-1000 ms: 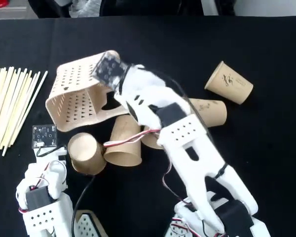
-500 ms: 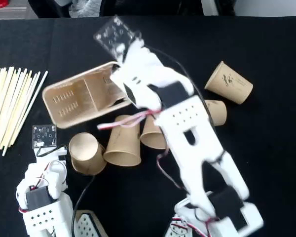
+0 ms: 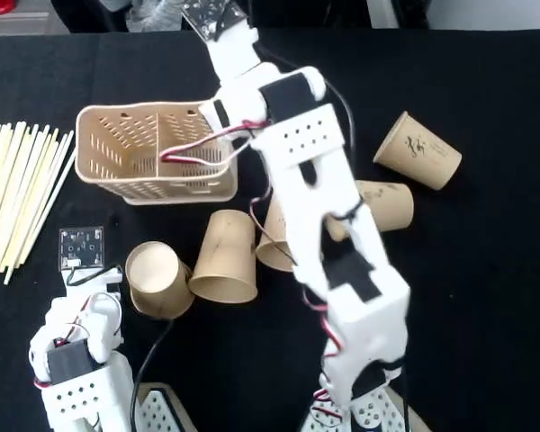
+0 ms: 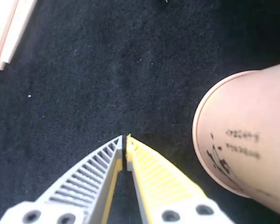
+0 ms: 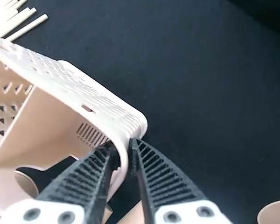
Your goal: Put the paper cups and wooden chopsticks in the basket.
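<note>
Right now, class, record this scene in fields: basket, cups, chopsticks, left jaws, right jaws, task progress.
basket: upright, open side up, nothing seen inside
cups: five, lying outside the basket
chopsticks: heap on the table, apart from the basket
left jaws: shut, empty, beside a cup
right jaws: shut on the basket's wall
progress: nothing in the basket yet
</note>
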`<move>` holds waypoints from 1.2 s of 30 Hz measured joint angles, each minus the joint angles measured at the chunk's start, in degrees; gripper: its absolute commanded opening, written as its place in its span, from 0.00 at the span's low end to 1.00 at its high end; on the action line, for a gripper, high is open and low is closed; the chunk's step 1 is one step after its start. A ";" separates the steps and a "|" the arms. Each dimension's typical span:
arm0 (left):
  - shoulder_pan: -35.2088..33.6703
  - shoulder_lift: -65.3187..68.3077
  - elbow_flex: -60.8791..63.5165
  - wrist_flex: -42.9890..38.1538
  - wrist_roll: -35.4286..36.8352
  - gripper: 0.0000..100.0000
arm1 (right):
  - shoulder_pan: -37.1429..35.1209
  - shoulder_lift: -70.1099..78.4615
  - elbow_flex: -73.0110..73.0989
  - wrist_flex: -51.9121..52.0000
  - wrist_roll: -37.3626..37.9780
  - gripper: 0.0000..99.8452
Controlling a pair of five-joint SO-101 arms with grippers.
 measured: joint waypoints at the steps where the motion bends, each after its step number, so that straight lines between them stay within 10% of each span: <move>1: 0.00 0.00 0.00 0.00 0.00 0.03 | 0.00 1.85 -2.73 1.23 0.00 0.03; 9: 0.00 0.00 0.00 0.00 0.00 0.03 | -0.18 12.31 -20.75 10.37 2.37 0.33; 21: 0.00 0.00 0.00 0.00 0.00 0.03 | -0.09 7.74 -29.19 11.34 8.35 0.34; 36: 0.00 0.00 0.00 0.00 0.00 0.03 | -12.31 -37.45 19.34 11.43 21.10 0.34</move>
